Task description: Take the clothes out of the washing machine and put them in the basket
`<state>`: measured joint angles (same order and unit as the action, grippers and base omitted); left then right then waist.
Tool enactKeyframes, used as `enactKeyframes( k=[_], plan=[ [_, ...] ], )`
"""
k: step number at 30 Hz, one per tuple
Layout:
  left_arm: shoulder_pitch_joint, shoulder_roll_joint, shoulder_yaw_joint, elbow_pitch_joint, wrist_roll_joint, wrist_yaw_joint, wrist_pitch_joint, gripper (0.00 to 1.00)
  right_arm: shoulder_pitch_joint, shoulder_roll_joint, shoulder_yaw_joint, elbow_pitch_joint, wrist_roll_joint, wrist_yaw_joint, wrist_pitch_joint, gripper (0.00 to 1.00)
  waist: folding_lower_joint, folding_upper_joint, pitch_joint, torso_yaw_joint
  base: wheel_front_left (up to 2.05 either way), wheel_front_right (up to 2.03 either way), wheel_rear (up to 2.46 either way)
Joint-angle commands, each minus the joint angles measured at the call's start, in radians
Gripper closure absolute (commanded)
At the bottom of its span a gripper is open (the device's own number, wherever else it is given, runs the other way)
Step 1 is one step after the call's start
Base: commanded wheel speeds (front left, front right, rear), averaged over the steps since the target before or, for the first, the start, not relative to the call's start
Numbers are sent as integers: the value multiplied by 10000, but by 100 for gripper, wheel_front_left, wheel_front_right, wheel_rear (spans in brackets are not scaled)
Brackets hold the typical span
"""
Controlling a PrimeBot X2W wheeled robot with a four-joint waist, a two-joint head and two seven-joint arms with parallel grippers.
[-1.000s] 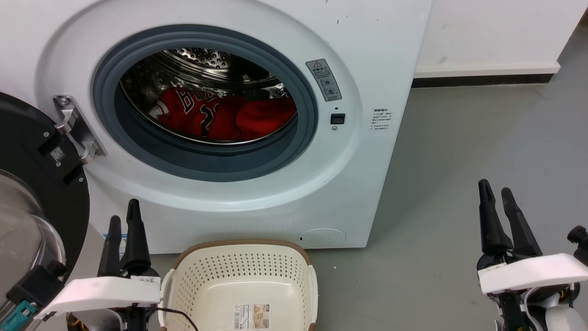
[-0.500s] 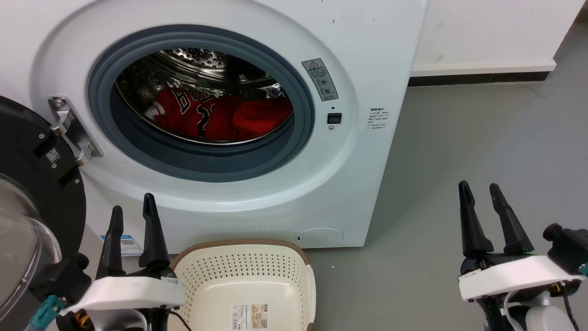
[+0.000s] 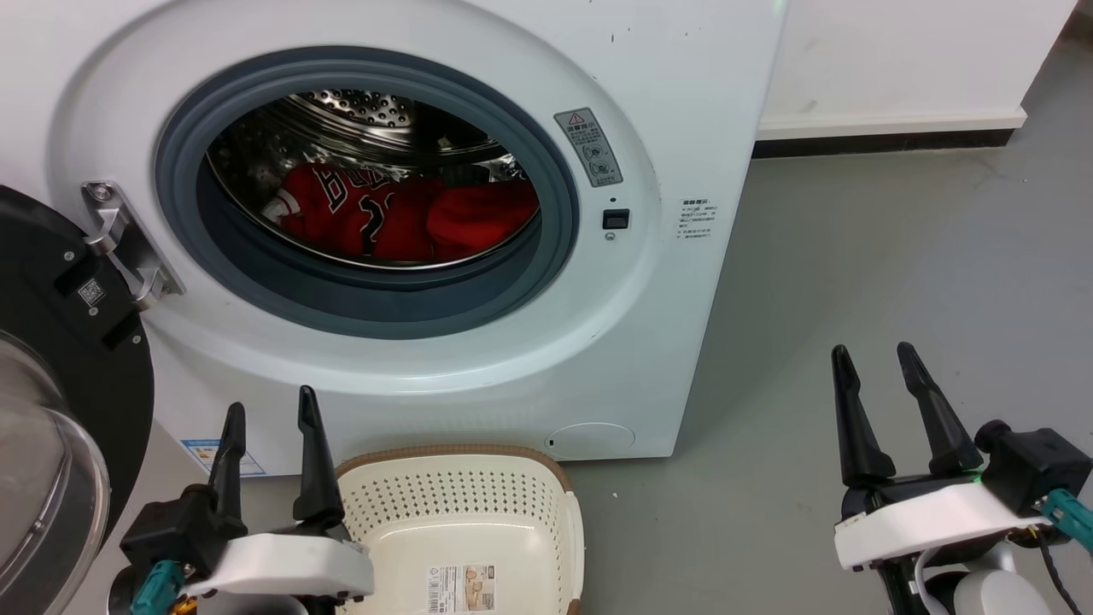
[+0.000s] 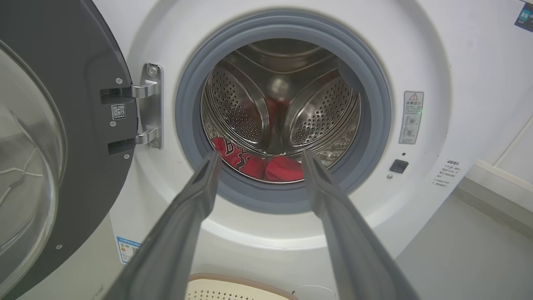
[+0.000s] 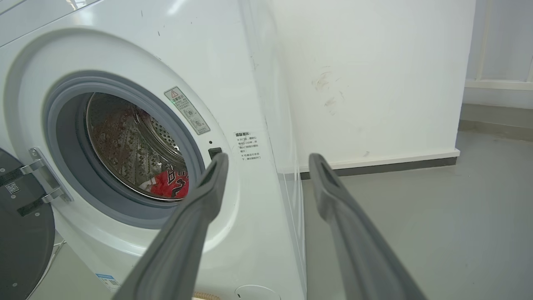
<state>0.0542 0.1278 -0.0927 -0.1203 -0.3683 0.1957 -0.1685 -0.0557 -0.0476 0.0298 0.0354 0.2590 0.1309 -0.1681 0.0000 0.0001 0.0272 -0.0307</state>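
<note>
The white washing machine [image 3: 649,102] stands with its black-framed door [image 3: 51,342] swung open to the left. Red clothes [image 3: 401,218] lie at the bottom of the steel drum, a lettered jersey on the left; they show too as clothes [image 4: 258,162] between the left fingers and clothes [image 5: 168,185] in the right wrist view. The cream basket [image 3: 465,521] sits on the floor before the machine. My left gripper [image 3: 269,414] is open beside the basket's left rim. My right gripper [image 3: 871,359] is open over the floor to the right. Both are empty.
Grey floor [image 3: 854,256] stretches right of the machine to a white wall with a dark skirting [image 3: 888,141]. The open door and its metal hinge [image 3: 119,248] crowd the left side near my left arm.
The head view has shifted slightly. Both grippers have stayed open; the left one has moved right toward the basket, and the right one has moved left.
</note>
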Motion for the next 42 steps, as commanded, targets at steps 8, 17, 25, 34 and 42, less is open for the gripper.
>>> enactKeyframes(
  k=[8,17,25,34,42],
  plan=[
    [133,355,-376,-20,645,199,-242,0,70,-36,81,59,-979,-2,-244,0,0,-1,6,-47,0,0,0],
    [243,525,-711,258,1610,383,-465,0,89,-36,182,211,-1957,-2,-466,0,0,-1,2,-125,0,0,0],
    [362,627,-935,320,2084,607,-593,0,105,-35,233,302,-2547,-4,-614,0,0,-1,17,-183,0,0,0],
    [468,448,-920,189,2360,261,-773,0,120,-34,292,458,-2851,-4,-780,0,0,-1,-7,-261,0,0,0],
    [652,124,-470,163,2678,-343,-924,0,116,-27,269,700,-2954,-4,-924,0,0,-1,-19,-303,0,0,0]
  ],
)
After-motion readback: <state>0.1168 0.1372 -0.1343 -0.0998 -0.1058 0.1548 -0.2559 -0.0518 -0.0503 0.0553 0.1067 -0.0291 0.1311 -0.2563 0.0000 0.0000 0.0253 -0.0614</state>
